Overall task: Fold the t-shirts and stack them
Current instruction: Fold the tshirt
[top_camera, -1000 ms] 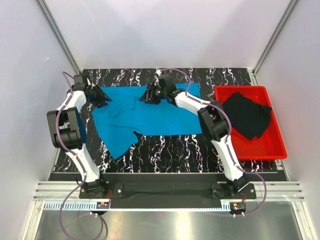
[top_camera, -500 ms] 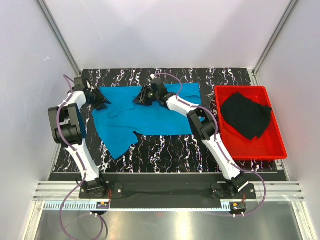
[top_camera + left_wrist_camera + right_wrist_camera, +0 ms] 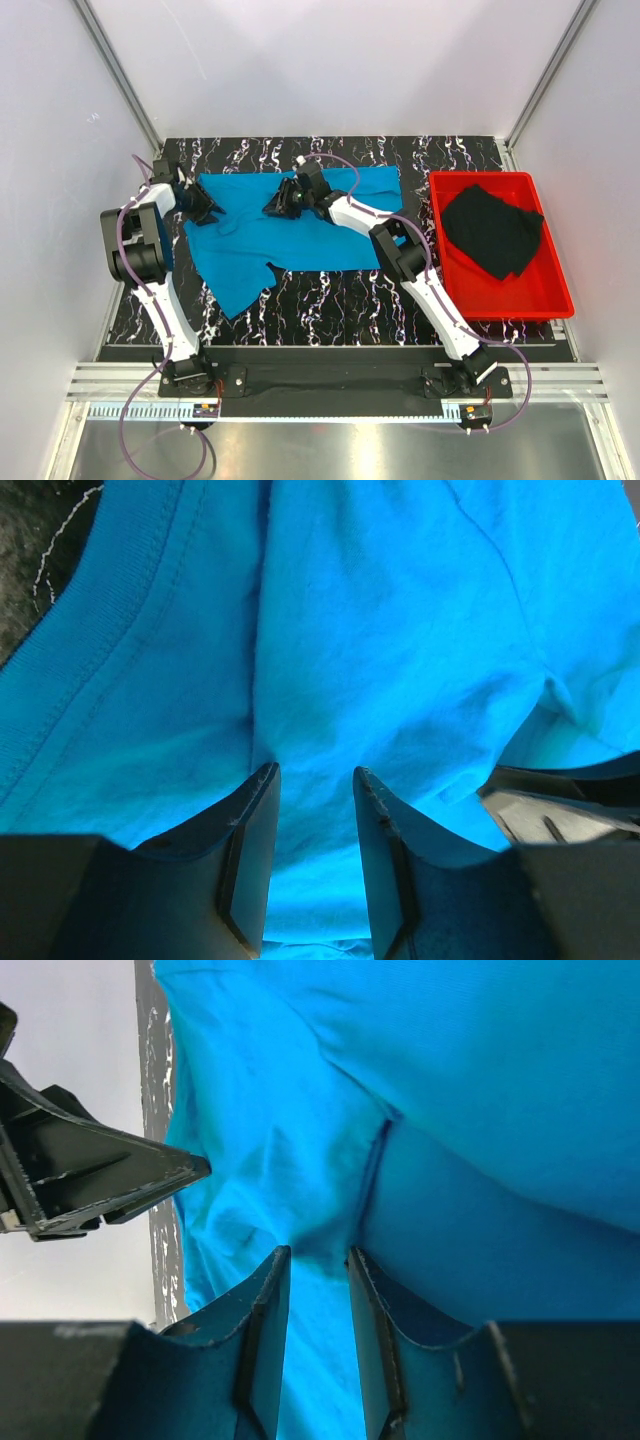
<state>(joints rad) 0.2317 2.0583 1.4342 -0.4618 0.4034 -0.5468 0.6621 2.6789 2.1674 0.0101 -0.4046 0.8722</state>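
White-walled enclosure [image 3: 330, 70], black marbled tabletop [image 3: 330, 300]: both claws are part open over the sky-blue t-shirt [image 3: 300, 238].

The sky-blue t-shirt lies spread and wrinkled over the left and centre of the tabletop, with one part trailing toward the near edge. The left claw [image 3: 207, 207] is part open over cloth at the shirt's far-left edge, beside the ribbed collar [image 3: 90, 650]. The right claw [image 3: 272, 203] is part open over a gathered fold at the far centre of the shirt, near the left claw. The black t-shirt [image 3: 492, 232] lies crumpled in the red plastic tray [image 3: 530, 295] on the right, well apart from the blue one.
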